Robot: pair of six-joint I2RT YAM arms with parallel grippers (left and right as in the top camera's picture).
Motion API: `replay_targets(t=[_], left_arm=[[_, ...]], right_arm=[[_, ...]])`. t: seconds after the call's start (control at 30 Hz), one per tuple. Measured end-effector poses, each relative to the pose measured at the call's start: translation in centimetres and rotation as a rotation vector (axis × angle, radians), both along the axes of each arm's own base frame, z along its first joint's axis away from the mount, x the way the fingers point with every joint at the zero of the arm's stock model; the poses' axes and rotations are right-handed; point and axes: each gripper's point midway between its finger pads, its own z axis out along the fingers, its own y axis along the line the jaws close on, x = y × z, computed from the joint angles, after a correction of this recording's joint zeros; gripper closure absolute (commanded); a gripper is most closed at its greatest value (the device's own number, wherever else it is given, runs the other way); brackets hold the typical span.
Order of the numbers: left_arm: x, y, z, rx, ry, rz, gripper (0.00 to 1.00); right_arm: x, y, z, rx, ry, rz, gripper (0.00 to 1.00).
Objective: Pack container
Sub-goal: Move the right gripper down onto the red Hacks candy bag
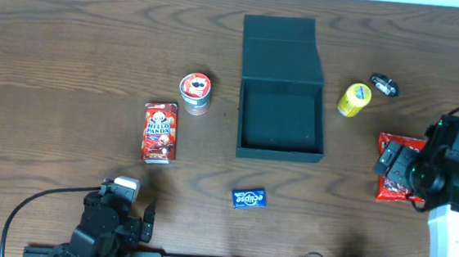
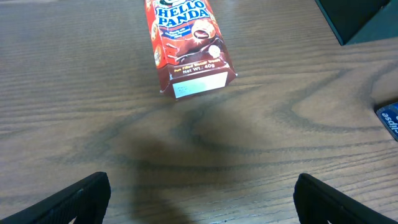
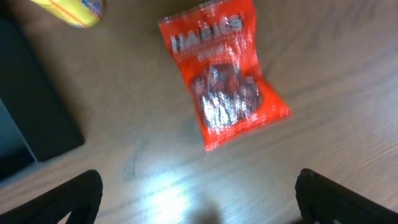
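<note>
The dark teal-black container stands open at mid-table, its flap lid laid back; its inside looks empty. A corner of the container shows in the left wrist view and a side in the right wrist view. My left gripper is open and empty near the front edge, a little short of the red Hello Panda box. My right gripper is open and empty, well above a red Haribo bag.
A small red-and-white cup stands left of the container. A blue gum pack lies in front of it. A yellow can and a small dark object lie to its right.
</note>
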Motion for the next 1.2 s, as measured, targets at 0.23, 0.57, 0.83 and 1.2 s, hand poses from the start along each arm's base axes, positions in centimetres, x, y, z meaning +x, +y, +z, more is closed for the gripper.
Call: replay_targets(t=[0.23, 0.57, 0.83, 1.2], left_arm=[[0.0, 0.0, 0.0, 0.000, 0.000, 0.000, 0.05], [0.0, 0.0, 0.0, 0.000, 0.000, 0.000, 0.05], [0.0, 0.0, 0.0, 0.000, 0.000, 0.001, 0.05], [0.0, 0.0, 0.0, 0.000, 0.000, 0.000, 0.05]], right_arm=[[1.1, -1.5, -2.9, 0.032, 0.104, 0.097, 0.01], [2.6, -1.7, -8.0, 0.138, 0.234, 0.216, 0.01], [2.8, -3.7, -10.4, 0.124, 0.288, 0.220, 0.01], [2.5, -6.6, -12.0, 0.127, 0.295, 0.144, 0.01]])
